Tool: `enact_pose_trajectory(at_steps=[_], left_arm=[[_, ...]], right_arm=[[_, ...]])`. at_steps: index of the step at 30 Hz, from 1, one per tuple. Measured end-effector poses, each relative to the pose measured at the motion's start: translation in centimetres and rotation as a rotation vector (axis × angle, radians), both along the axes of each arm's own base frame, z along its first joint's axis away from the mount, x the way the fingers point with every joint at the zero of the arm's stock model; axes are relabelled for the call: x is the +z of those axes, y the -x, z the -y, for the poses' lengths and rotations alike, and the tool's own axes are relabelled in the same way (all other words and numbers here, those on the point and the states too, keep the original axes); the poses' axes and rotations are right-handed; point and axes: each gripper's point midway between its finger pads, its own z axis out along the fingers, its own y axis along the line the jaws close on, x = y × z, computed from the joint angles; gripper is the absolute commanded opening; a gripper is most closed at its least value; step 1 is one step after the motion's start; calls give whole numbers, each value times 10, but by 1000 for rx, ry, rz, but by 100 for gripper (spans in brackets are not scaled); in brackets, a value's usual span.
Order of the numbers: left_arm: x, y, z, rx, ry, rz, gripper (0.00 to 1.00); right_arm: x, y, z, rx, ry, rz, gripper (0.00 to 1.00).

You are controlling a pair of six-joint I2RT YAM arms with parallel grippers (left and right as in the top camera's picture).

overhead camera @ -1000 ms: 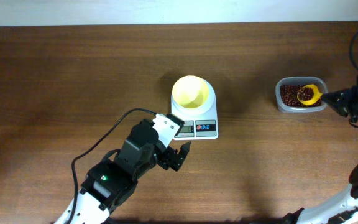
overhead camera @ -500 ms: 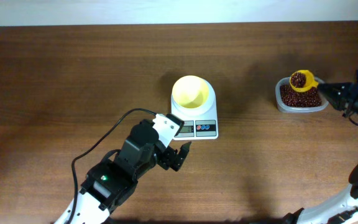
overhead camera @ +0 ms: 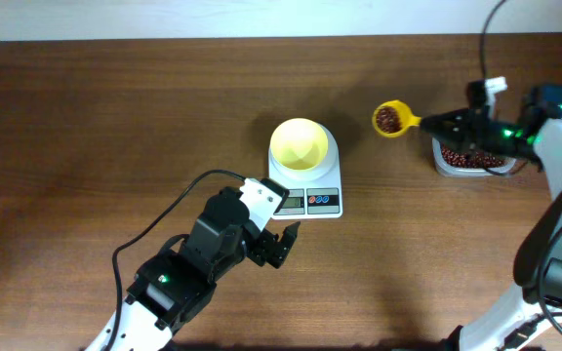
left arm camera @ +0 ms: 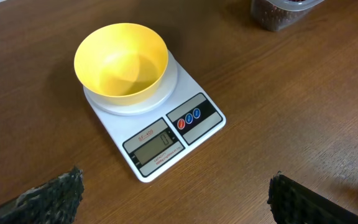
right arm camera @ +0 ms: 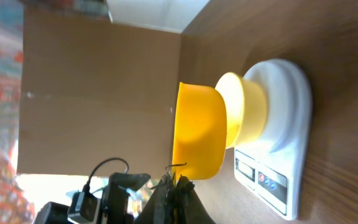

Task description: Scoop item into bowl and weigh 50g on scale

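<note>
The pale-yellow bowl stands empty on the white scale at mid-table. My right gripper is shut on the handle of a bright yellow scoop. The scoop holds red-brown beans in the air between the scale and the clear tub. More beans lie in the tub. In the right wrist view the scoop hangs in front of the bowl and scale. My left gripper is open and empty just in front of the scale. The left wrist view shows the bowl and scale.
The left arm's black cable loops over the table at front left. A pale wall edge runs along the far side of the table. The tub's corner shows at the top of the left wrist view.
My right gripper has lifted the scoop full of beans out of the tub and carried it left toward the scale. The left arm has not moved.
</note>
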Motion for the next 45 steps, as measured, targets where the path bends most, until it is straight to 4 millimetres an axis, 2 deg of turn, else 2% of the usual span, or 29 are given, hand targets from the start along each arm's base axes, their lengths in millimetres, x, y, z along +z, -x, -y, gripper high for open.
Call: enact_pose_trajectory(at_steps=[10, 15, 18, 23, 28, 40, 45], left_arm=[[0, 0, 0, 0, 0, 0, 99], [0, 0, 0, 0, 0, 0, 99], [0, 0, 0, 0, 0, 0, 99], [0, 0, 0, 0, 0, 0, 99], [-2, 1, -1, 0, -5, -7, 99], [-2, 1, -1, 0, -5, -7, 99], [-2, 1, -1, 0, -5, -7, 99]], right_arm=[[-1, -3, -90, 197, 30, 56, 4], [-5, -9, -118, 222, 71, 43, 4], [-11, -14, -124, 206, 116, 35, 4], [-24, -25, -136, 201, 250, 168, 4], [-37, -32, -138, 200, 368, 264, 4], [-46, -35, -140, 341, 547, 693, 4], [-46, -29, -153, 440, 585, 908, 4]])
